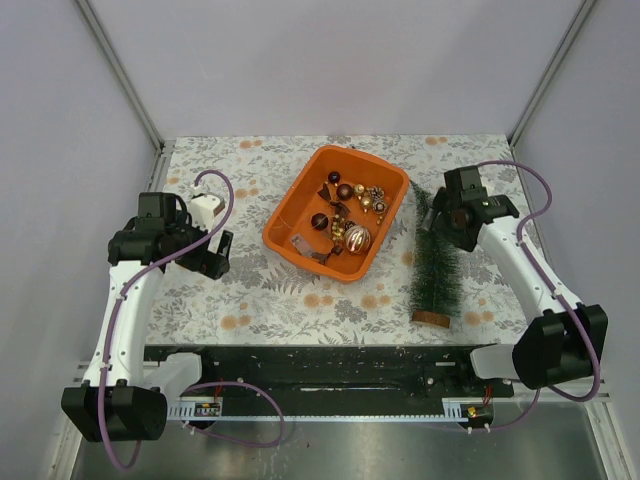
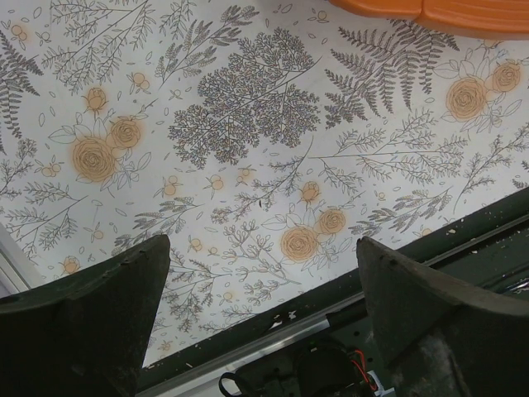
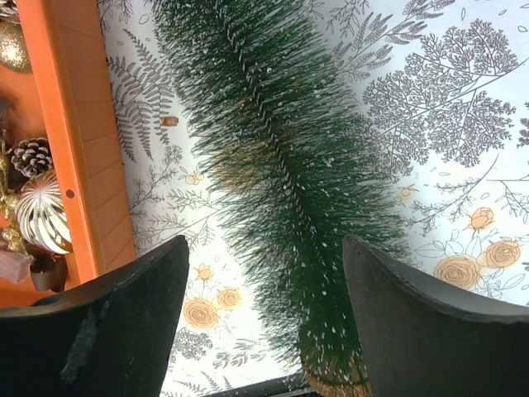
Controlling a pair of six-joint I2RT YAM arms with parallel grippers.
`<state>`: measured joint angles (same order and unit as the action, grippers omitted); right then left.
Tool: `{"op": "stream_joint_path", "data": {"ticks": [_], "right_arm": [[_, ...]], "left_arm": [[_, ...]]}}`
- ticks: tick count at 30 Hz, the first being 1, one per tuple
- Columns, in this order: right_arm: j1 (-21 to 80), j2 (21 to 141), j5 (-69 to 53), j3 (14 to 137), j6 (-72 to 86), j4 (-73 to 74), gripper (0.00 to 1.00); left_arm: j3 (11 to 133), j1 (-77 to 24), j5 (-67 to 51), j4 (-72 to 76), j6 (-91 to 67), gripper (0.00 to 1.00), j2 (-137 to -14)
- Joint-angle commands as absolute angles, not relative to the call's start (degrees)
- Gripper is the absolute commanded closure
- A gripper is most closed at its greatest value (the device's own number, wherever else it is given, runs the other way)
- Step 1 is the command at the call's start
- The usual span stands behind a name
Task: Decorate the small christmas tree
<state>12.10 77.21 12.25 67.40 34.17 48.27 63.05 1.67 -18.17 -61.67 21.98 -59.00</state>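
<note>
Small christmas tree (image 1: pixel 436 268): lying flat on the desk (image 1: pixel 250 300) near its right edge, just beside the orange tub (image 1: pixel 292 212), with its brown base toward the near edge.
Right claw (image 3: pixel 264 289): spread wide, straddling the tree, not closed on it.
Left claw (image 2: pixel 264 281): spread wide, holding nothing, above the desk's left side.
Baubles (image 1: pixel 350 215): inside the orange tub.

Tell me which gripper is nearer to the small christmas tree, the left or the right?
Right. The right gripper is directly over the lying small christmas tree, jaws open on both sides. The left gripper is far across, beyond the orange tub.
</note>
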Motion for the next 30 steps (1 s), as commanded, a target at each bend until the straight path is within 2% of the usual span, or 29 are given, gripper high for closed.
{"op": "stream_joint_path", "data": {"ticks": [1, 20, 30], "right_arm": [[12.0, 73.7, 10.9, 69.1, 33.9, 51.0, 0.17], [11.9, 67.6, 10.3, 67.5, 34.7, 57.4, 0.18], [7.9, 80.1, 11.3, 78.2, 28.5, 54.4, 0.17]], "left_arm": [[64.7, 1.7, -17.9, -61.0, 22.6, 0.01, -58.7], [62.4, 1.8, -14.2, -62.4, 24.3, 0.01, -56.9], [61.0, 1.8, -14.7, -59.8, 25.9, 0.01, -58.3]]}}
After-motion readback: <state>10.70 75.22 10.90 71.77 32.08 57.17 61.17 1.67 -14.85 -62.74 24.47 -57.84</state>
